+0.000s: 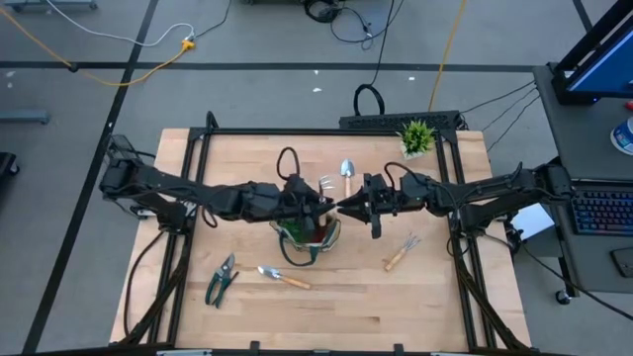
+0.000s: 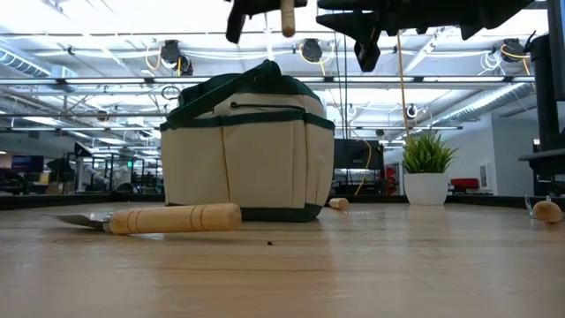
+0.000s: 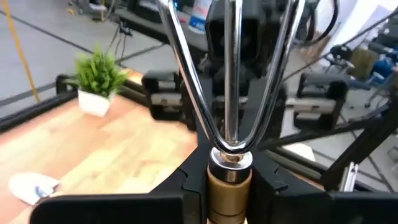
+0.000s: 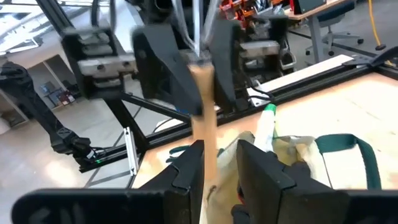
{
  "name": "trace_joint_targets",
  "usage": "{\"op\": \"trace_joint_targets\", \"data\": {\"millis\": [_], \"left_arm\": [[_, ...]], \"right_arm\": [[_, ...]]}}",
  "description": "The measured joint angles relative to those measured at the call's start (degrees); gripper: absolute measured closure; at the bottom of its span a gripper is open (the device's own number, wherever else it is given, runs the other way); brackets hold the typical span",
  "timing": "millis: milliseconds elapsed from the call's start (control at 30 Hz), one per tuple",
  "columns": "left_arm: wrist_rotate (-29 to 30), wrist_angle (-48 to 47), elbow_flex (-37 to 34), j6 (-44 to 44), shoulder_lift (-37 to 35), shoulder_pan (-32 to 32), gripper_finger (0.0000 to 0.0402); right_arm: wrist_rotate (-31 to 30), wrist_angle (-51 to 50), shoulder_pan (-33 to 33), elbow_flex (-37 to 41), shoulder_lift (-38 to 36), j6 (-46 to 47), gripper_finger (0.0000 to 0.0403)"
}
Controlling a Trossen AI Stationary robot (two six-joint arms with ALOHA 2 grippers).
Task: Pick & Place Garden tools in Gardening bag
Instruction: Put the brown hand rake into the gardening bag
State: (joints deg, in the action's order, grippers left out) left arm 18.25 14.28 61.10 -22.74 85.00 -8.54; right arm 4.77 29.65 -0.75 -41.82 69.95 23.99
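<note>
At the centre of the high view, the left gripper point(image 1: 315, 205) clamps the hand fork point(image 3: 229, 93) above the gardening bag point(image 1: 309, 235). The right gripper point(image 1: 346, 208) meets it with fingers apart just beside the handle. Outside the bag lie pruners point(image 1: 221, 279), a trowel point(image 1: 282, 277), a second trowel point(image 1: 347, 174) and a second fork point(image 1: 401, 251).

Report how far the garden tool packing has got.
Done: a spray bottle is in the gardening bag. In hand: the left gripper clamps a hand fork above it, the right gripper at its handle. Left on the table: pruners, one trowel, another trowel, a second fork.
</note>
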Motion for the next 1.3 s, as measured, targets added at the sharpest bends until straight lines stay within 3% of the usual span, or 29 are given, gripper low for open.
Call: {"op": "trace_joint_targets", "data": {"millis": [567,900,1300], "left_arm": [[10.4,-15.6,0.1,-4.8,-1.4,-10.0,0.0341],[10.2,-20.2,0.2,-10.9,-1.4,-11.8,0.0341],[6.2,-53.8,17.4,-19.9,-1.4,-9.7,0.0341]], "right_arm": [[0.0,-1.3,0.0,0.0,0.0,0.9,0.0314],[0.0,-1.4,0.0,0.0,0.0,0.5,0.0314],[0.0,0.1,-0.1,0.0,0.0,-8.5,0.0314]]}}
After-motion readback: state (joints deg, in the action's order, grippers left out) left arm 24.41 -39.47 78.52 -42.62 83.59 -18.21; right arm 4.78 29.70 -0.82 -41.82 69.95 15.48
